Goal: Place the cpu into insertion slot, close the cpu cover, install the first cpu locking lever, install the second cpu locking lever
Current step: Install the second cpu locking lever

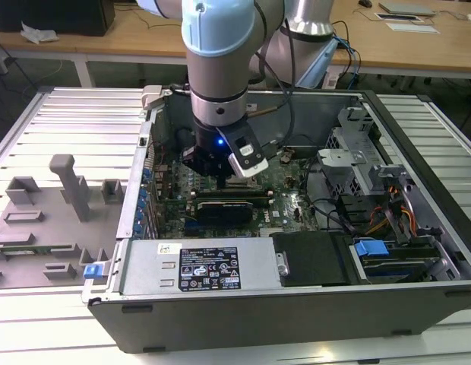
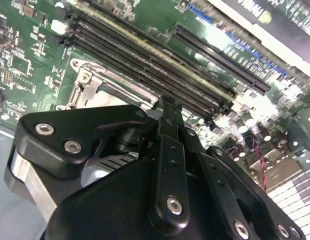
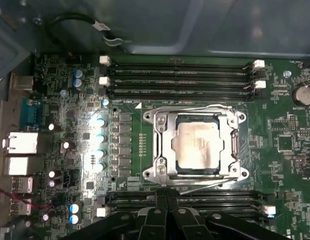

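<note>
In the first wrist view the cpu (image 3: 197, 145), a silvery square chip, lies flat in the insertion slot (image 3: 195, 172) on the green motherboard. The cpu cover (image 3: 162, 150) lies down around it as a metal frame. One thin wire lever (image 3: 195, 107) runs along the slot's far side. A second wire lever (image 3: 210, 184) runs at a slight slant along the near side. My gripper (image 3: 166, 192) is shut, its black fingers pressed together just beside that near lever's end. In the second wrist view my gripper (image 2: 167, 102) hovers over the slot's metal border (image 2: 87, 85). In the exterior view my gripper (image 1: 219, 176) reaches down into the open computer case.
Long black memory slots (image 3: 180, 72) flank the socket on both sides. Case walls (image 1: 258, 95) surround the board. A drive cage (image 1: 349, 163) and loose cables (image 1: 334, 213) sit towards the exterior view's right. A grey fixture tray (image 1: 45, 220) lies outside the case.
</note>
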Available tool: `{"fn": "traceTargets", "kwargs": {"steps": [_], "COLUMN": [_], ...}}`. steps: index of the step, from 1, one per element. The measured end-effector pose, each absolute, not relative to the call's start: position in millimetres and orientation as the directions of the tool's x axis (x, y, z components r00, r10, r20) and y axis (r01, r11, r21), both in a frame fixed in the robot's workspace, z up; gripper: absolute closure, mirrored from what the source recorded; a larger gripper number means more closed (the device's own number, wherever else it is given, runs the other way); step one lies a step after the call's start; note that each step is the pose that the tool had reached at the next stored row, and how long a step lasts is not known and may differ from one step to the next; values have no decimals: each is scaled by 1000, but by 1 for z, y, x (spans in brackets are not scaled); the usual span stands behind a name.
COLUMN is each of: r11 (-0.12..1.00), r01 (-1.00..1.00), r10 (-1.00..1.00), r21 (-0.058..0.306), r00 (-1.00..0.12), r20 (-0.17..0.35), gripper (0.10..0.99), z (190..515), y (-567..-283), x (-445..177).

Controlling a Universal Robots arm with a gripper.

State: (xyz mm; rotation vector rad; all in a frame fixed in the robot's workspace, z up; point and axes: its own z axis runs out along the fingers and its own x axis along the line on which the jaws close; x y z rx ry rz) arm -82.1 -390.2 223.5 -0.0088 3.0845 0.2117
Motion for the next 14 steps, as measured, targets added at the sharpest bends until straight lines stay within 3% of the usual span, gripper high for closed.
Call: {"fn": "traceTargets", "kwargs": {"steps": [4, 14], "r11": [982, 974], "r01": [-10, -12], "r10": [0, 0], "r21": [187, 225], "r00": [-999, -999], "r20": [-50, -51], "gripper": [980, 980], "z": [221, 210], "y": [-397, -394], "x": [-84, -88]}}
